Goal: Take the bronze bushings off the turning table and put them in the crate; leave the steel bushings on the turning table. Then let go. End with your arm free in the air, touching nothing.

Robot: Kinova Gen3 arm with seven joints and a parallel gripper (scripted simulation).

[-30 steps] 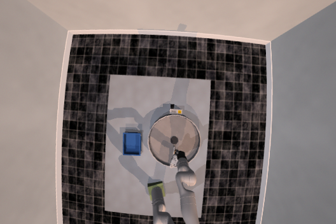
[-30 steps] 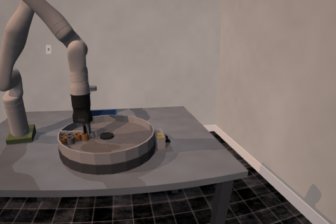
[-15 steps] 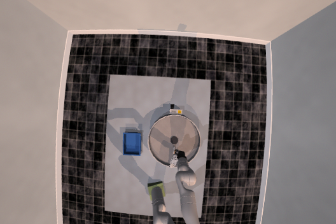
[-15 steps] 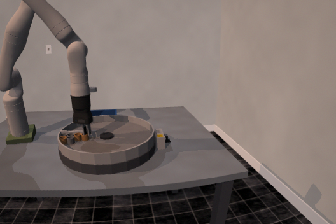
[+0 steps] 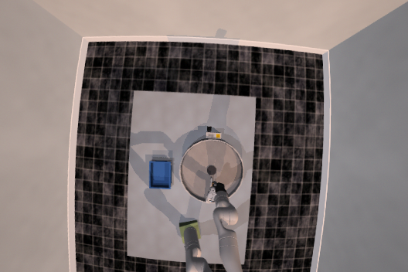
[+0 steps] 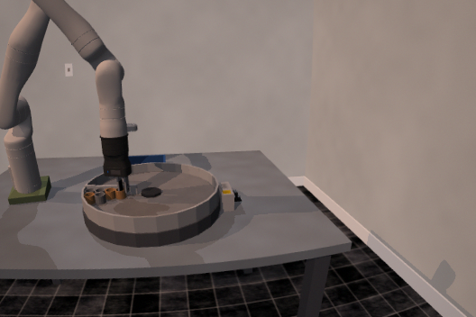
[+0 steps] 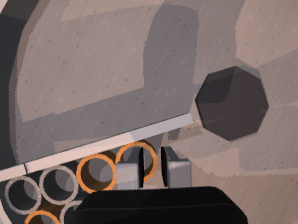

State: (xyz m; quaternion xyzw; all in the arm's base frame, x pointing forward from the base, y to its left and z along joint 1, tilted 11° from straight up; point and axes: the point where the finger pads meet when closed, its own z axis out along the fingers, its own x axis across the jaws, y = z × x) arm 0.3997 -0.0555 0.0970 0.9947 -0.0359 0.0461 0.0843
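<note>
Turntable [image 6: 198,212], fingers beside bushing [image 7: 131,152]

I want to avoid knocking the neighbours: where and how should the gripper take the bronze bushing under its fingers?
Come straight down and pinch the bronze bushing by its wall on the free side facing the hub, one finger in the bore, one outside. It stands upright, bore open upward; another bushing crowds its other side.

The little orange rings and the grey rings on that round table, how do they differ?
The bronze bushings have bright orange rims; the steel bushings have pale grey rims. A bronze bushing sits nearest the fingers, partly hidden behind one; the steel bushings lie farther along the row. Both kinds are short open tubes standing upright, much alike in size, lined up against a pale divider on the turning table.
</note>
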